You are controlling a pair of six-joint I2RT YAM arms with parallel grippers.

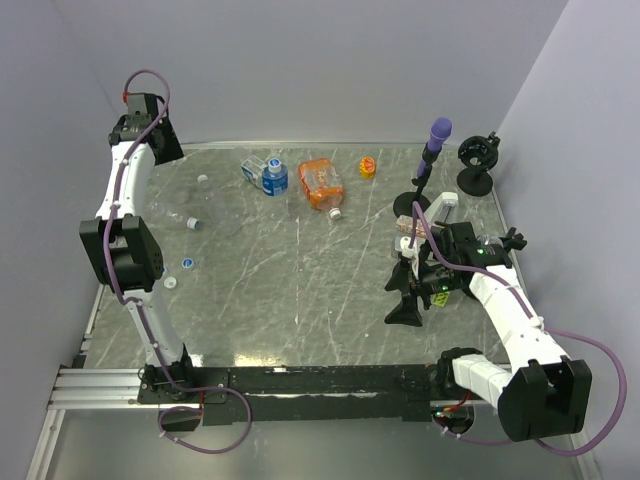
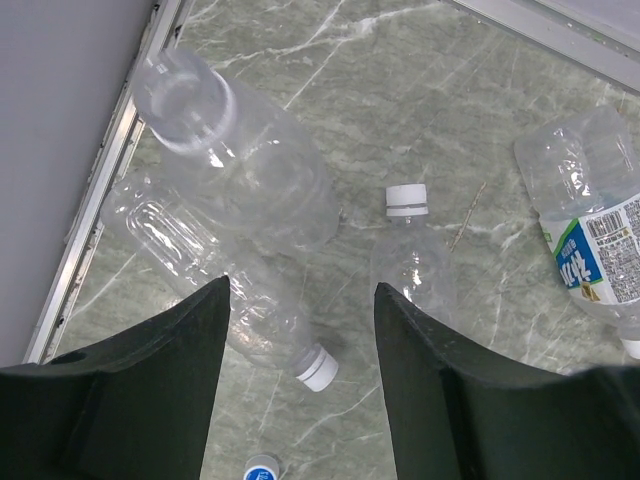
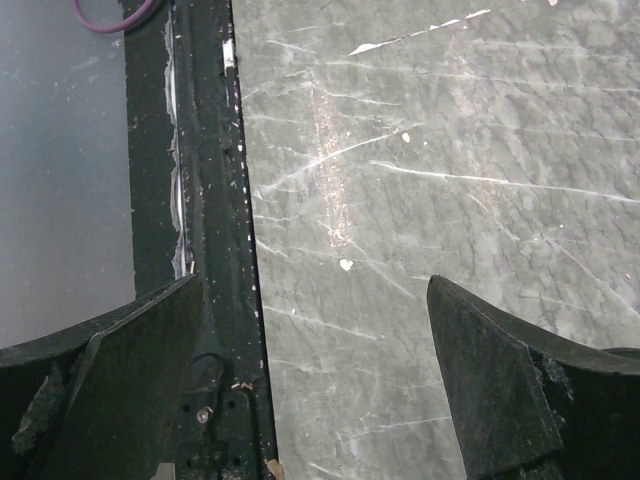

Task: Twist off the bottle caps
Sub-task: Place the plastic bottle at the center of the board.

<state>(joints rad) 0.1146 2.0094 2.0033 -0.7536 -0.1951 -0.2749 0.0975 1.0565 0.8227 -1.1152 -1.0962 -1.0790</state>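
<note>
My left gripper (image 2: 302,285) hangs open over clear bottles at the table's far left, nothing between its fingers. Below it one lying bottle (image 2: 200,260) has a white cap (image 2: 318,367), and another bottle (image 2: 412,265) carries a white cap (image 2: 407,200). A larger clear bottle (image 2: 250,170) on top shows an open mouth without a cap. One loose blue cap (image 2: 262,468) lies on the table. In the top view the left gripper (image 1: 150,135) is near the back left corner. My right gripper (image 3: 313,280) is open and empty over bare table at the right (image 1: 412,295).
A blue-labelled bottle (image 1: 270,176), an orange bottle (image 1: 322,185) and a yellow cap (image 1: 367,167) lie at the back. Two loose caps (image 1: 187,263) sit by the left arm. A purple-topped black stand (image 1: 432,150) and another black stand (image 1: 476,160) rise at the back right. A black rail (image 3: 210,200) runs beside the right gripper.
</note>
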